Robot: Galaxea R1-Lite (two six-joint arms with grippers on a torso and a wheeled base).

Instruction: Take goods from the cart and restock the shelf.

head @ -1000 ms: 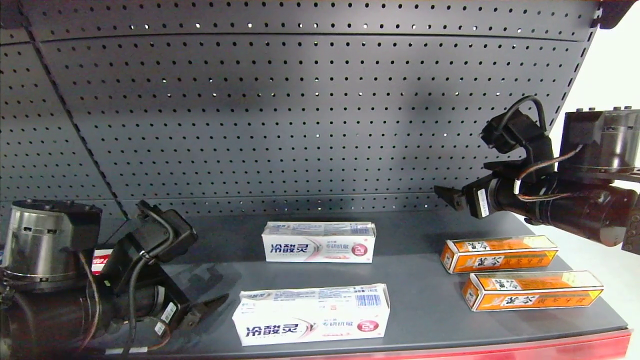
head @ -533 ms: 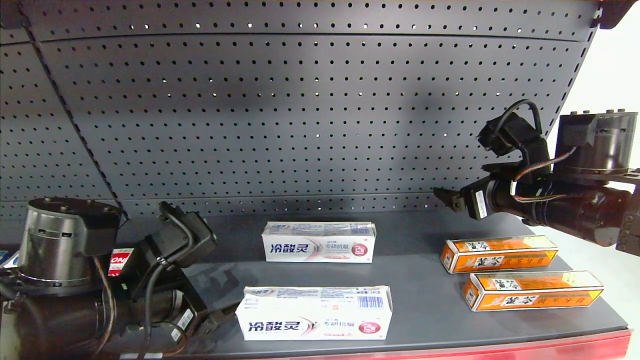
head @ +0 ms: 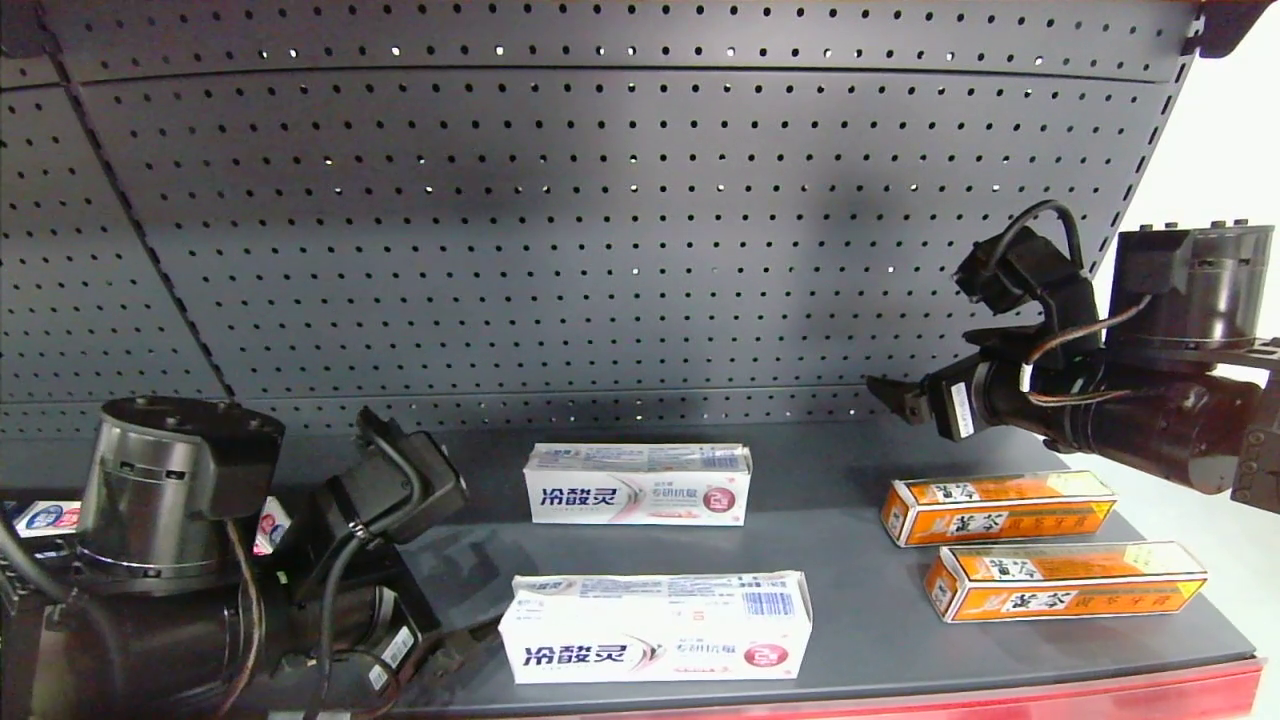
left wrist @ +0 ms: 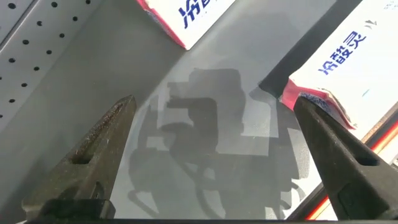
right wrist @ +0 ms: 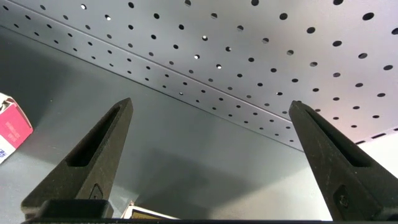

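Observation:
Two white toothpaste boxes lie on the grey shelf [head: 840,560]: one at the back [head: 638,484] and one near the front edge [head: 655,640]. My left gripper [head: 465,645] is low at the front box's left end, open. In the left wrist view [left wrist: 214,102] one finger [left wrist: 336,155] rests against the end of the front box [left wrist: 348,62], and the back box [left wrist: 186,15] lies farther off. Two orange boxes [head: 998,506] [head: 1065,580] lie at the right. My right gripper [head: 893,393] [right wrist: 210,104] hovers open above the shelf, behind the orange boxes, holding nothing.
A perforated grey back panel [head: 600,250] closes the shelf behind. The shelf's red front lip [head: 1000,692] runs along the bottom. Small packs [head: 40,516] lie at the far left behind my left arm. Bare shelf lies between the white and orange boxes.
My left arm has moved right along the shelf front, and the front white box has slid right with it. The right arm has barely shifted.

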